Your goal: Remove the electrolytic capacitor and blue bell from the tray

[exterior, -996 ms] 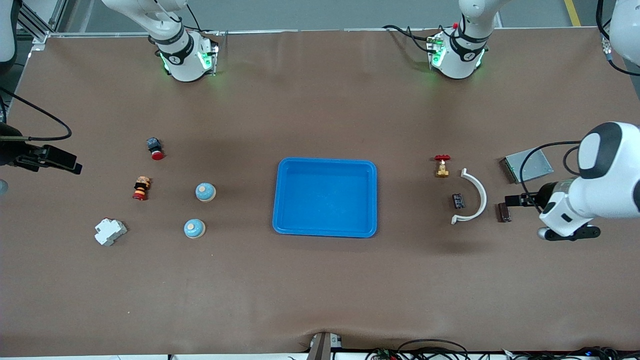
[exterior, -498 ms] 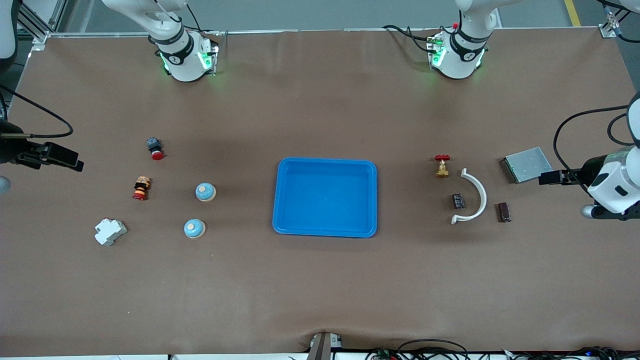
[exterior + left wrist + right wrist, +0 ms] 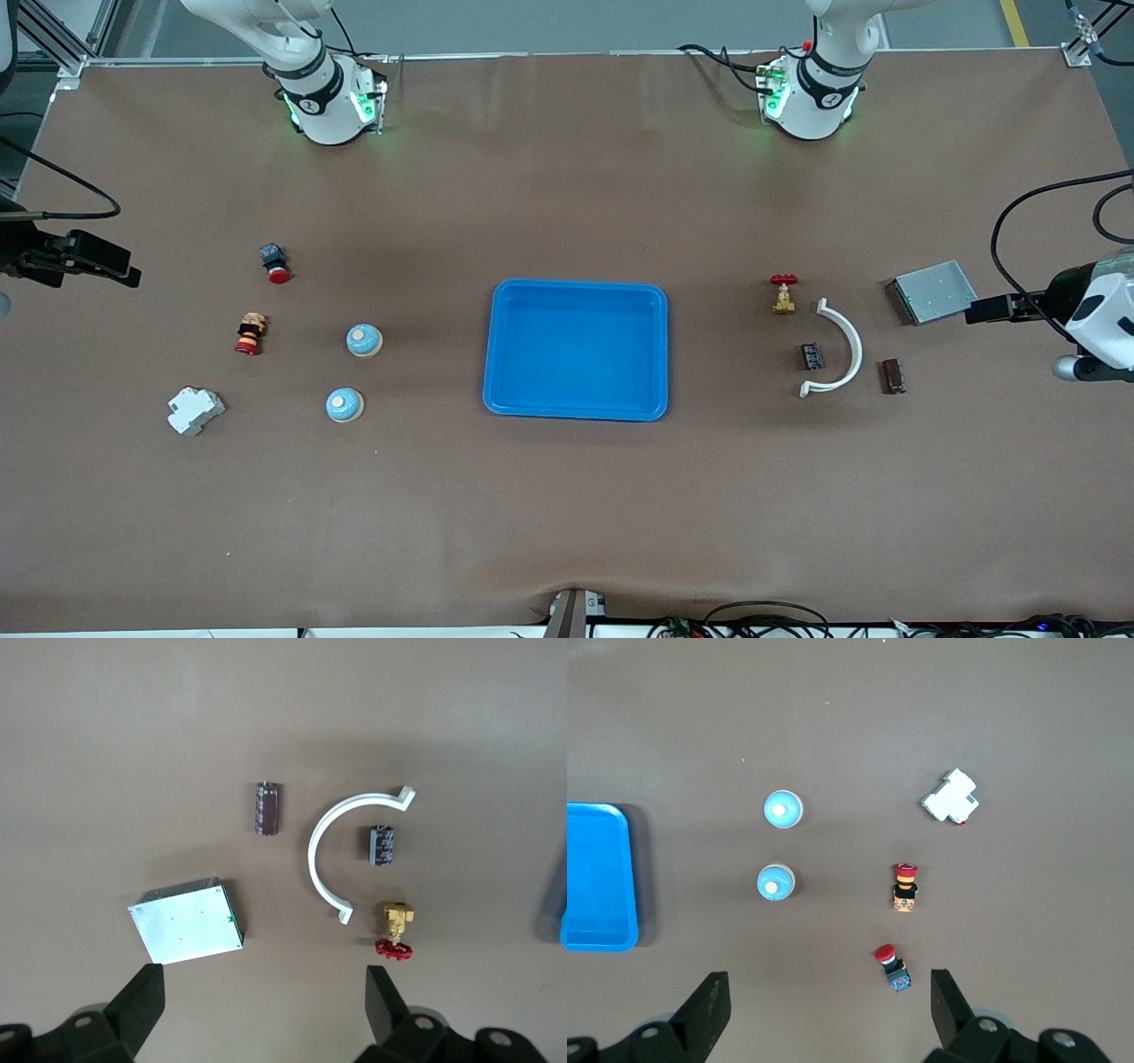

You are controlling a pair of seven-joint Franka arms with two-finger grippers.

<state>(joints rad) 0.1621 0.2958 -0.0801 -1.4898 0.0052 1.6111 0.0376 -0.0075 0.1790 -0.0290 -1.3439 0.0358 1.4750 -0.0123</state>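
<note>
Fingers (image 3: 137, 1005) spread, capacitor (image 3: 268, 807) well apart (likewise bell (image 3: 782, 809)).

White arms (image 3: 310, 80) with black joint bands, green base lights, black cables and dark fingers (image 3: 142, 1010).

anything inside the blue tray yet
Nothing: the blue tray shows only its bare floor. Both bells and both capacitors lie on the table.

Left hand farther outward, higher.
</note>
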